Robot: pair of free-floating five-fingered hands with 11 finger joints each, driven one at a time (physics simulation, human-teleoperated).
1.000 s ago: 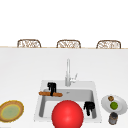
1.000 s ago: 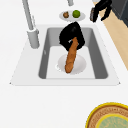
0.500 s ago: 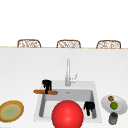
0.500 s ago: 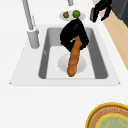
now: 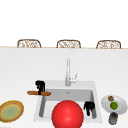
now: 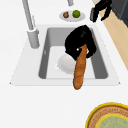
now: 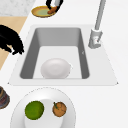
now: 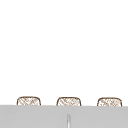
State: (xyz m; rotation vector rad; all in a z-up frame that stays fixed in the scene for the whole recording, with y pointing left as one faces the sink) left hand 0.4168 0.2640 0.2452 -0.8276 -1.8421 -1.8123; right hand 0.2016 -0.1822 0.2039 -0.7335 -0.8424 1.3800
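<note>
My left hand (image 5: 40, 85) is shut on a brown baguette (image 5: 38, 93) and holds it level above the left rim of the sink (image 5: 96, 92). In the left side view that hand (image 6: 80, 43) grips the baguette (image 6: 80, 68) by its far half. From the right, the left hand (image 7: 54, 4) and baguette (image 7: 51, 10) hang over the yellow plate (image 7: 40, 12). My right hand (image 5: 89, 107) hovers over the sink's front right with relaxed fingers hanging down, holding nothing; it also appears as the right hand (image 7: 11, 41) and the right hand (image 6: 100, 10).
A white bowl (image 7: 55, 68) lies in the sink basin. A large red ball (image 5: 67, 114) hides the front of the sink in the front view. The yellow plate (image 5: 11, 110) is on the left counter. The white plate (image 5: 122, 105) on the right carries a lime (image 5: 114, 105) and a brown fruit (image 5: 110, 98), with a jar (image 5: 113, 118) beside it. The faucet (image 5: 68, 72) stands behind.
My left hand has carried the baguette leftward, from over the basin to over the sink's left rim. The right hand has stayed put.
</note>
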